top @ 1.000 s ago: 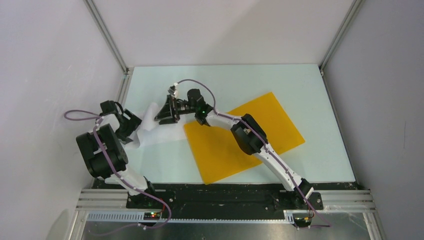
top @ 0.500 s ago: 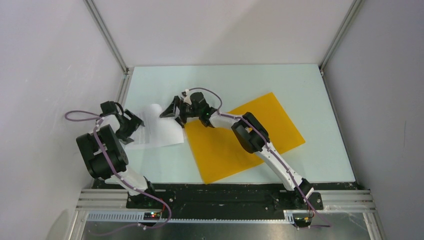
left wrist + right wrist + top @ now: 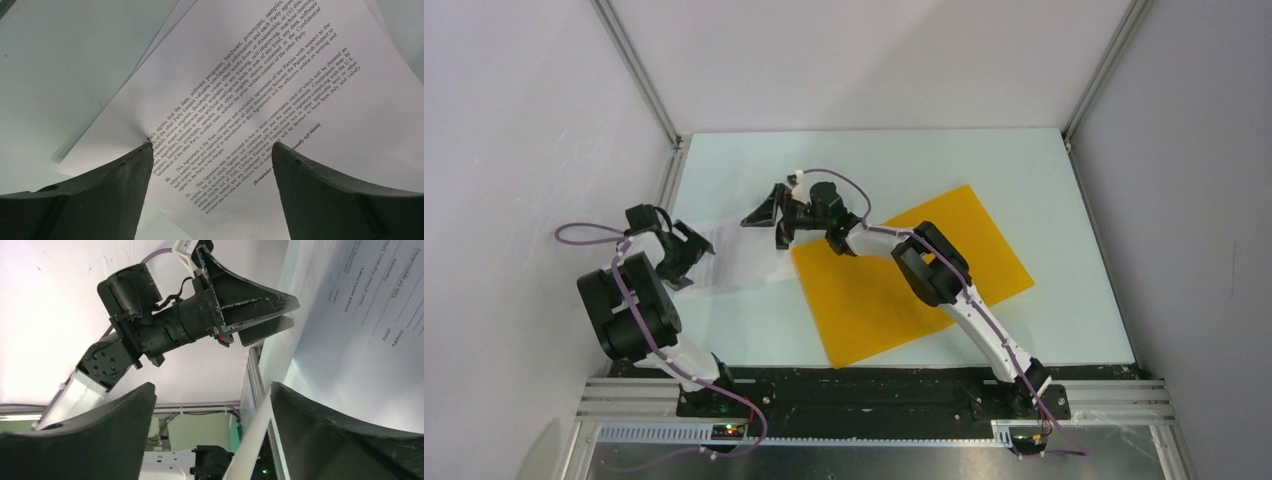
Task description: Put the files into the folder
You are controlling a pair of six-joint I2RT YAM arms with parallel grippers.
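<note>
The orange-yellow folder (image 3: 864, 310) lies closed and flat, right of the table's middle. The files (image 3: 744, 268), white printed sheets, lie on the table against the folder's left edge. My left gripper (image 3: 686, 250) is open over the sheets' left end. In the left wrist view (image 3: 210, 150) its left fingertip (image 3: 145, 150) presses a small crease into the top sheet (image 3: 260, 85). My right gripper (image 3: 766, 217) is open and empty, tilted on its side just above the sheets' far right corner. The right wrist view (image 3: 212, 390) shows the files (image 3: 360, 340) and my left gripper (image 3: 250, 310).
The right arm's forearm (image 3: 924, 270) reaches across the folder. A metal frame rail (image 3: 669, 180) runs along the table's left edge, close to the left gripper. White walls enclose the table (image 3: 874, 160) on three sides.
A second ago the sheets bulged up between the two grippers. They have dropped and now lie flatter. The right gripper has turned and shifted slightly right. The left gripper has barely moved.
</note>
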